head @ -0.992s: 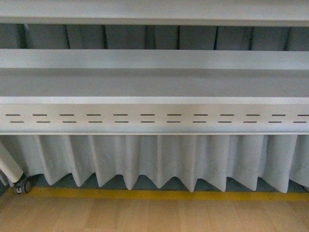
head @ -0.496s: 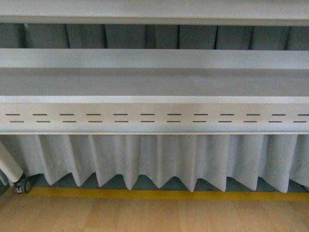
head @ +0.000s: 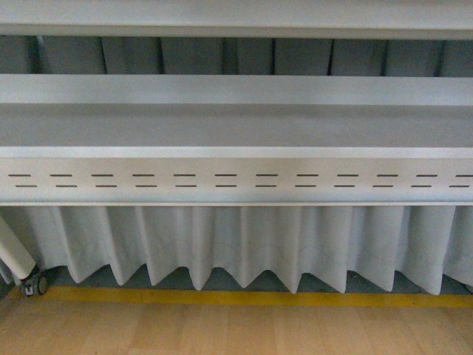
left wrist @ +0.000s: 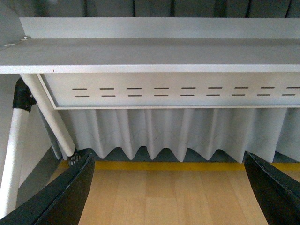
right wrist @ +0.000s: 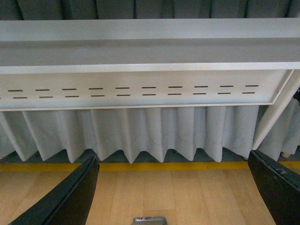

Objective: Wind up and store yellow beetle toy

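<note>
almost nothing differs across the front view. the white pleated curtain (head: 244, 248) under the slotted panel (head: 236, 180) shows a faint shift in its folds: the thin curved line across the pleats sits slightly differently toward 6 o'clock, and the shading of the cloth is a touch altered. whether the cloth itself stirred or the camera shifted slightly cannot be told from the frames.

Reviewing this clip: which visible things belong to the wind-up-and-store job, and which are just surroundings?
Job:
left gripper, open, empty
right gripper, open, empty
The toy is not in view.

Surroundings:
shelf
slotted panel
curtain
yellow floor strip
caster wheel
</note>
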Controlling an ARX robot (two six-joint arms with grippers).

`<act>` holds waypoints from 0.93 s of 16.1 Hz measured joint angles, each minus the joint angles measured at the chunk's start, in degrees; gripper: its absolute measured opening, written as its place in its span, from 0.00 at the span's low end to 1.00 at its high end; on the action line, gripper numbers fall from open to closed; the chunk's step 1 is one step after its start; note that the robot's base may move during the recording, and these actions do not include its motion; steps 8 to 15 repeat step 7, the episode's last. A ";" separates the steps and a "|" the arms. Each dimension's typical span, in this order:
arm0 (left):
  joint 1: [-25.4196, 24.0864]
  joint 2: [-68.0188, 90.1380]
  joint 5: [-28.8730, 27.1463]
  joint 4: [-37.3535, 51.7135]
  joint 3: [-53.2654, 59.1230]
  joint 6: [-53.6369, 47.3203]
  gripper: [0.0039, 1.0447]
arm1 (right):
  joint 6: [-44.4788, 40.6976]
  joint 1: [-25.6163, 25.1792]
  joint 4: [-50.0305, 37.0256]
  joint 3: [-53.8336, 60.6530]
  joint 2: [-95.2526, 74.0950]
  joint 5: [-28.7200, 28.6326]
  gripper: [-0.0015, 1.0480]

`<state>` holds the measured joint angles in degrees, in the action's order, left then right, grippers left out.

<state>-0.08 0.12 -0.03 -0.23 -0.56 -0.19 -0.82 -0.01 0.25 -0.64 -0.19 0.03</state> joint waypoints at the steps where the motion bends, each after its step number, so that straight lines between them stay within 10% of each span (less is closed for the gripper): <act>1: 0.00 0.00 0.02 0.00 0.00 0.00 0.94 | 0.00 0.00 0.02 0.00 0.00 -0.02 0.94; 15: 0.00 0.00 0.02 0.00 0.00 0.00 0.94 | 0.00 0.00 0.02 0.00 0.00 0.00 0.94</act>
